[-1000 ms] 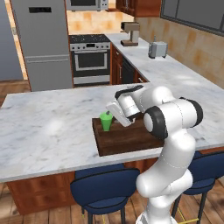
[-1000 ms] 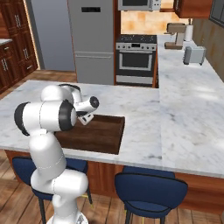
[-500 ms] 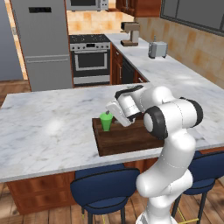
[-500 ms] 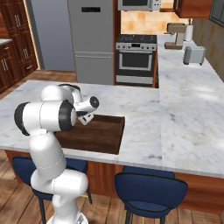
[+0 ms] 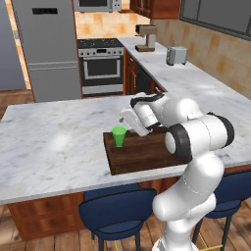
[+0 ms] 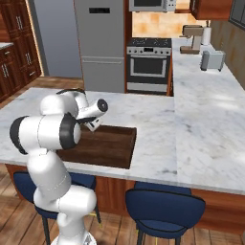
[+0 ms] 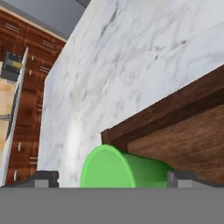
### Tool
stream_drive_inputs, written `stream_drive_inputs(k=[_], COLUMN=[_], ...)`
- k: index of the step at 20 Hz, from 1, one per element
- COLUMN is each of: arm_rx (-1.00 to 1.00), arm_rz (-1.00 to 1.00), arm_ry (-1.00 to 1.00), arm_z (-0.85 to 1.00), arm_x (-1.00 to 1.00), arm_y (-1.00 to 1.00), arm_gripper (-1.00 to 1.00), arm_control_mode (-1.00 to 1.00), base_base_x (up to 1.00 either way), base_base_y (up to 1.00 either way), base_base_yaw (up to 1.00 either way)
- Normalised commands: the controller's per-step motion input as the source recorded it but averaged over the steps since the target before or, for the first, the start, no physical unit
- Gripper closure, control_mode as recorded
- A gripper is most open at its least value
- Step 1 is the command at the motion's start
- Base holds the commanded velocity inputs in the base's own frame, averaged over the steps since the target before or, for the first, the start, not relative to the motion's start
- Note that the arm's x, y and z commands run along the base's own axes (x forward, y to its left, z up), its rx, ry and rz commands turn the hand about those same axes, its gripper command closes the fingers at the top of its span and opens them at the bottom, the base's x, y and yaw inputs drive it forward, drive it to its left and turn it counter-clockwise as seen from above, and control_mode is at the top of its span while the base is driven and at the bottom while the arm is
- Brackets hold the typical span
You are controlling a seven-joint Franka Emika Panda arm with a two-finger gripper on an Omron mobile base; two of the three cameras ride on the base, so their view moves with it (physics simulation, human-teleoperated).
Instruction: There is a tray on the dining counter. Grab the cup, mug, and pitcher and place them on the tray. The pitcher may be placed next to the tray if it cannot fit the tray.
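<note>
The green cup [image 5: 118,136] stands upright on the left end of the dark wooden tray [image 5: 142,154], which lies on the dining counter [image 5: 49,142]. My gripper [image 5: 124,122] hovers just above and to the right of the cup, open. In the hand view the cup [image 7: 118,168] lies between my two widely spread fingertips [image 7: 43,178], and the pads are apart from its sides. The tray's corner [image 7: 183,131] shows behind it. From the right base view my arm covers the tray's left part [image 6: 110,148]. The mug and the pitcher are out of view.
Blue stools [image 5: 117,211] stand under the counter's near edge. Beyond the counter are a steel fridge [image 5: 46,49] and a stove [image 5: 100,66]. A toaster [image 5: 176,55] and a coffee machine [image 5: 146,38] sit on the side counter to the right.
The jaws have spread a little wider around the cup. The cup stays standing on the tray, and the arm has drawn back and up a little.
</note>
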Motion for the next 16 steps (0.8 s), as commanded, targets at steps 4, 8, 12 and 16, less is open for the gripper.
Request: stream_drive_inputs(k=[4,8,12,16], arm_rx=[-0.16,-0.29,-0.37,-0.33], arm_rz=[0.00,0.00,0.00,0.02], arm_ry=[0.00,-0.02,-0.01,0.00], arm_z=[0.68,0.43,0.31,0.56], arm_x=[-0.48,-0.47,-0.39,-0.32], arm_y=[-0.24,-0.14,-0.03,-0.09], arm_gripper=[-1.00,-1.00,-1.00,-1.00], arm_control_mode=[-1.00,-1.00,-1.00,-1.00], base_base_x=[0.00,0.00,0.00,0.00], base_base_y=[0.00,0.00,0.00,0.00], base_base_yaw=[0.00,0.00,0.00,0.00])
